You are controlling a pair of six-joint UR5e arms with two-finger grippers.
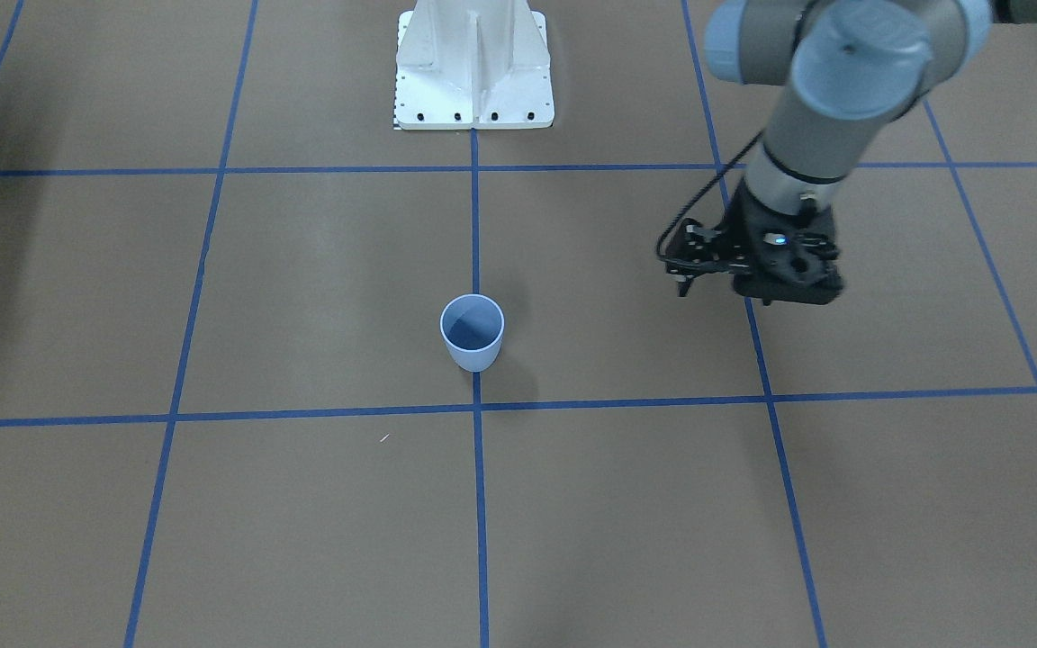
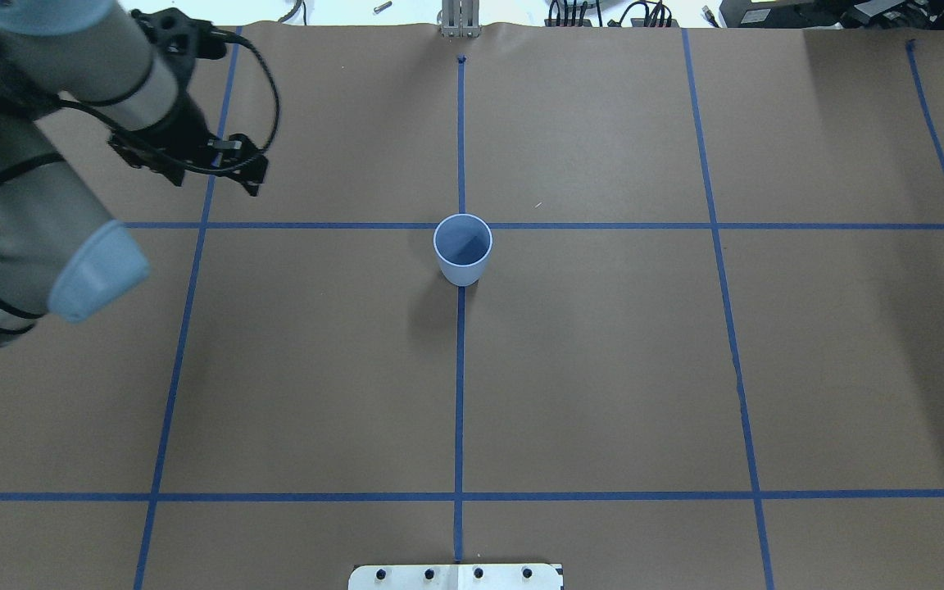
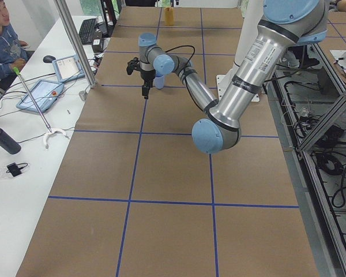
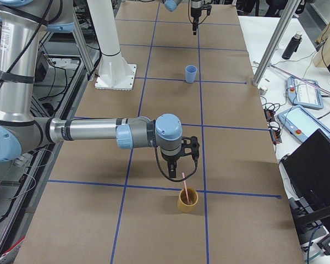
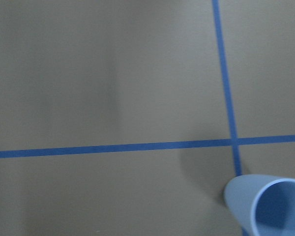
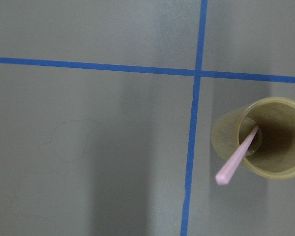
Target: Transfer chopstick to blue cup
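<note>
The blue cup [image 1: 472, 331] stands upright and empty at the table's middle, on a tape line [image 2: 462, 248]; it also shows at the bottom right of the left wrist view [image 5: 270, 206]. The pale pink chopstick [image 4: 183, 184] leans in a mustard-yellow cup [image 4: 188, 199], its tip above the rim [image 6: 236, 160]. My right gripper [image 4: 177, 164] hangs just above and beside that stick; it is wide open. My left gripper [image 2: 255, 184] hovers empty to the left of the blue cup, its fingers wide apart.
The yellow cup [image 6: 268, 137] stands just past a tape crossing at the table's right end. The white robot base [image 1: 473, 67] stands at the table's edge. Blue tape lines divide the brown surface. Tablets and bottles lie on the side bench [image 4: 302, 93].
</note>
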